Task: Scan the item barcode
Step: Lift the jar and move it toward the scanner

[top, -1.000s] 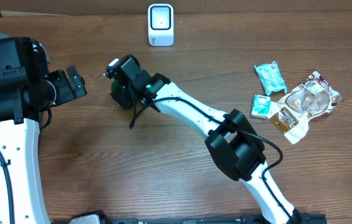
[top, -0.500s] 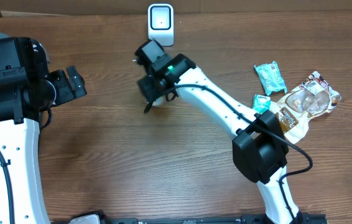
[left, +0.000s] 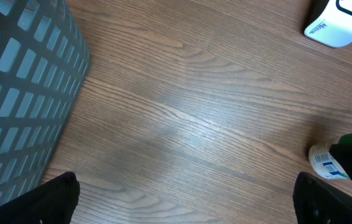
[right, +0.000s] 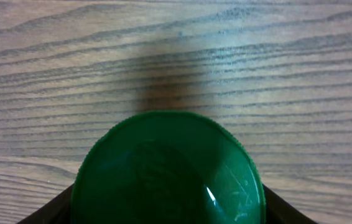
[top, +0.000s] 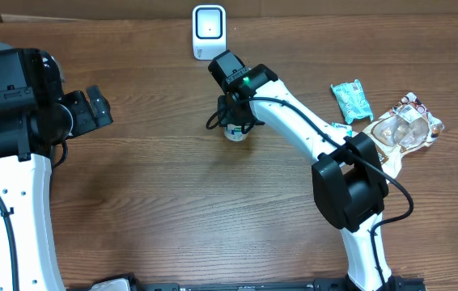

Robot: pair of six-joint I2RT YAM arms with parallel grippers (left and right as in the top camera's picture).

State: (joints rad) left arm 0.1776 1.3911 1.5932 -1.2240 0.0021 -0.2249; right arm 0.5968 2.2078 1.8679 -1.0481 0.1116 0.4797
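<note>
Green is the lid (right: 166, 168) of the small jar (top: 235, 132). It fills the right wrist view, wedged between the two dark fingers (right: 46, 210) of the right gripper (top: 234, 113), which pinches the jar across that lid. The jar sits low over the wooden table (top: 156, 202), a little in front of the white scanner (top: 209, 32). We cannot tell whether it touches the wood. We judge it light and rigid, a hard plastic tub unlikely to crush, though the smooth round lid could twist or slip between flat pads. Holding it by the lid seems right to us, since that leaves the printed label (left: 326, 165) on the white body free to face the scanner. The left gripper (top: 95, 109) stands spread wide, well apart, holding nothing.
</note>
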